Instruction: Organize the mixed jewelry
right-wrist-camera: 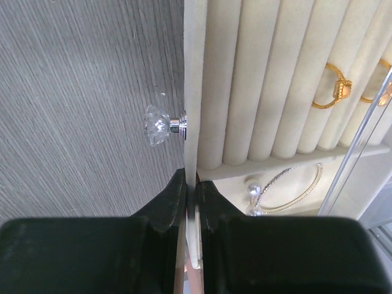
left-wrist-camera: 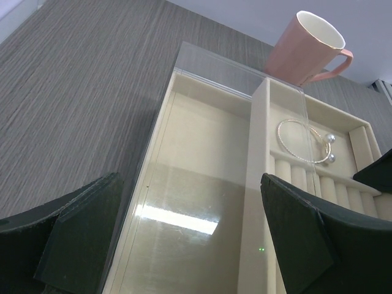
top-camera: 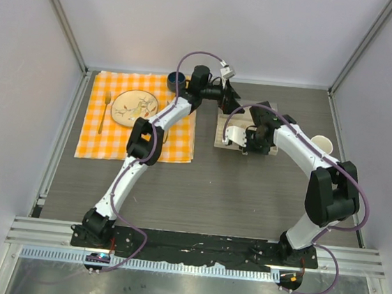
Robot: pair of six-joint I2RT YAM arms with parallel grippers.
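Note:
A beige jewelry box (top-camera: 268,110) stands mid-table. My right gripper (right-wrist-camera: 191,184) is shut on the box's thin front wall (right-wrist-camera: 195,73), just below a crystal knob (right-wrist-camera: 158,124). Inside, gold rings (right-wrist-camera: 335,92) sit between the padded rolls, and a thin silver hoop with pearl ends (right-wrist-camera: 288,193) lies in the compartment beside them. My left gripper (left-wrist-camera: 190,187) hangs open above the box's clear lid (left-wrist-camera: 202,184), with nothing between its fingers; the hoop (left-wrist-camera: 303,142) shows past it. A patterned cream plate (top-camera: 117,113) lies at the left.
The plate rests on an orange checked cloth (top-camera: 175,145) with a fork (top-camera: 105,109) beside it. A dark blue cup (top-camera: 175,82) stands at the cloth's far corner. A pink mug (left-wrist-camera: 309,49) stands right of the box. Grey walls enclose the table.

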